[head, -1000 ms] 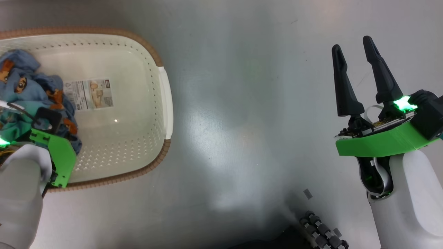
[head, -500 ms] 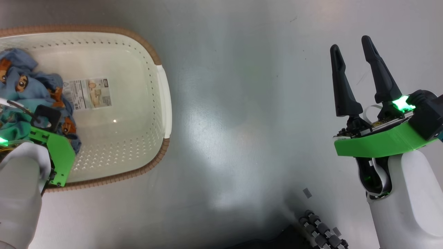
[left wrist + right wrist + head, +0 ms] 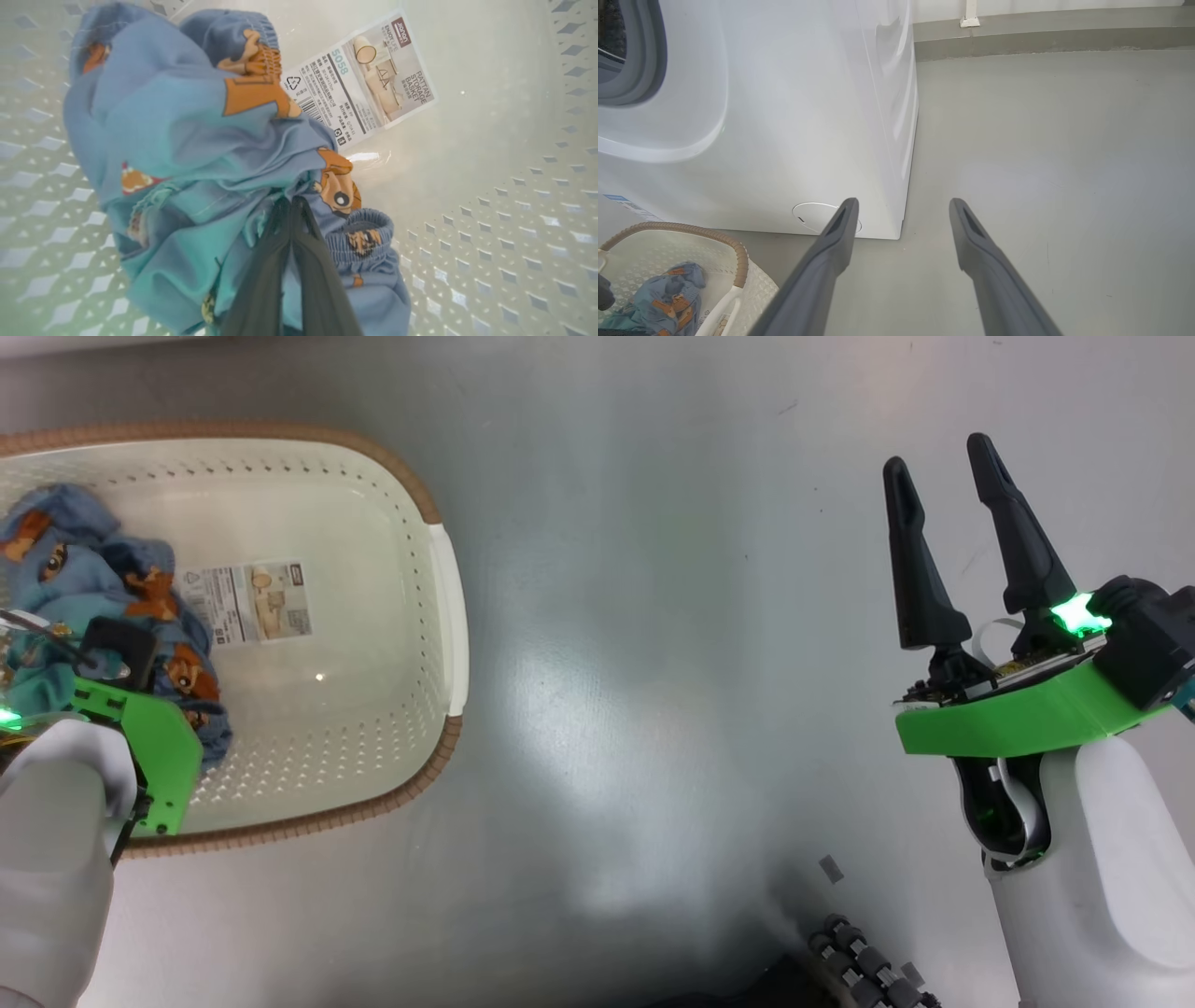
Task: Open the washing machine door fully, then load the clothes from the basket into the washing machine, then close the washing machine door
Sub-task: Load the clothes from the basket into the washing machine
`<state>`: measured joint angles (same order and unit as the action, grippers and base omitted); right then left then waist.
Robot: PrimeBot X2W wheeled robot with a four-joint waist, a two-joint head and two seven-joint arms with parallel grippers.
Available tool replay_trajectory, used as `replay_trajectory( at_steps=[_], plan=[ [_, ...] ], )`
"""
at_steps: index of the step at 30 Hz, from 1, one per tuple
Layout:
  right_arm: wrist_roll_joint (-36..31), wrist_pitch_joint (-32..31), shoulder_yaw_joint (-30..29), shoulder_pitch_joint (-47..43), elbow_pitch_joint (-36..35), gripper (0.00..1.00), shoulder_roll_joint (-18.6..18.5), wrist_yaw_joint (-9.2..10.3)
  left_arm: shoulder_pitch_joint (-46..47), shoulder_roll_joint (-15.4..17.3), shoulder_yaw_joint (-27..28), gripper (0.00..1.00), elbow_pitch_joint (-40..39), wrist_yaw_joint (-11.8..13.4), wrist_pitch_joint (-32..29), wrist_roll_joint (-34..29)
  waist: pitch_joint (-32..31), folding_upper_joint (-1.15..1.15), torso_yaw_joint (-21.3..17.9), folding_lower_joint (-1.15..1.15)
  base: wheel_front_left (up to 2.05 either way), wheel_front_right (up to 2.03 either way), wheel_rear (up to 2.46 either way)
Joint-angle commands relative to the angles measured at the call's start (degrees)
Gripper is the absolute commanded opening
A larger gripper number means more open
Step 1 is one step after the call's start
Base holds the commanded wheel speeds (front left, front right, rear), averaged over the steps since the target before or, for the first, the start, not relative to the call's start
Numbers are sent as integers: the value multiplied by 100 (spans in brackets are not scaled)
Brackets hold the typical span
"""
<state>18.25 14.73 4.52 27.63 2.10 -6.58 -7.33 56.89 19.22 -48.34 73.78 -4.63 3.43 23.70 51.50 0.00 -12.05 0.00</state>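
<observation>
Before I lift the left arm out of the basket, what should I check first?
1. Left gripper shut on the clothes: ok, its fingers are pinched together in the blue fabric.
2. Whole bundle caught: cannot tell; folds spread to either side of the fingers.
3. Clothes free of the basket: ok as far as shown, no fabric lies over its rim.
4. Right gripper out of the way: ok, open over bare floor, apart from the basket.
5. Washing machine opening ready: cannot tell; an edge of its grey gasket shows, but how far the door stands open is unsettled.
</observation>
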Motion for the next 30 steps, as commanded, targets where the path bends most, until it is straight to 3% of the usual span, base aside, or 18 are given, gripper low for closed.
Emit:
replay_trajectory(
  at_steps=[1,30],
  plan=[
    [12,27,97,-80,-91,100,43,-16,-112,204,121,0,17,38,109,72,-61,0,20,0,0,0,0],
    [161,27,197,-225,234,100,14,-16,-683,-156,460,0,14,-197,1028,801,-1322,0,200,0,0,0,0]
  ],
)
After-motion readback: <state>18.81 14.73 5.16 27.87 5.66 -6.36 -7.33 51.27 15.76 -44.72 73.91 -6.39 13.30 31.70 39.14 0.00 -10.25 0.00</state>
